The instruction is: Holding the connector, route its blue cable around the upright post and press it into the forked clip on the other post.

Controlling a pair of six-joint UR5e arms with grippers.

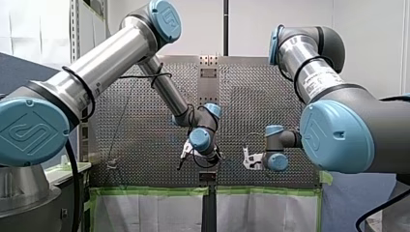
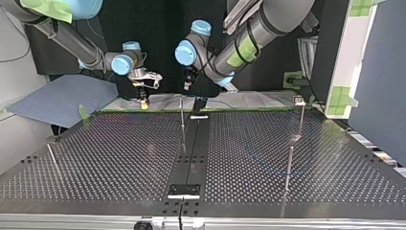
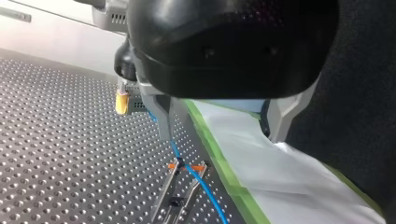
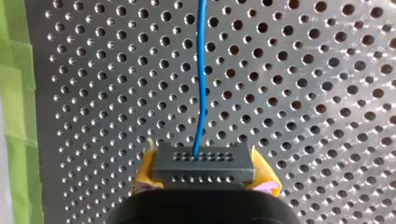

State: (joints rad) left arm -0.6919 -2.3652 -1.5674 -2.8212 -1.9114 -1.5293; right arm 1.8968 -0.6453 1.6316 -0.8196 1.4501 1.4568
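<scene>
Right gripper (image 4: 205,174) clamped on connector (image 4: 204,161), upper left of centre in top view. Blue cable (image 4: 201,70) crosses mouth of forked clip (image 3: 187,166) under left gripper (image 3: 219,135), fingers spread, empty. Seating step, likely. Next you press cable down into fork.

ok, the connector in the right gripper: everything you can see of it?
The connector is a small dark grey rectangular block, plastic by the look, its face carrying two rows of tiny holes. The blue cable leaves one hole in the row further from the gripper, near the middle, and runs off above the perforated table. My right gripper clamps its short ends between yellow pads, level and square. It does not touch the table.
</scene>
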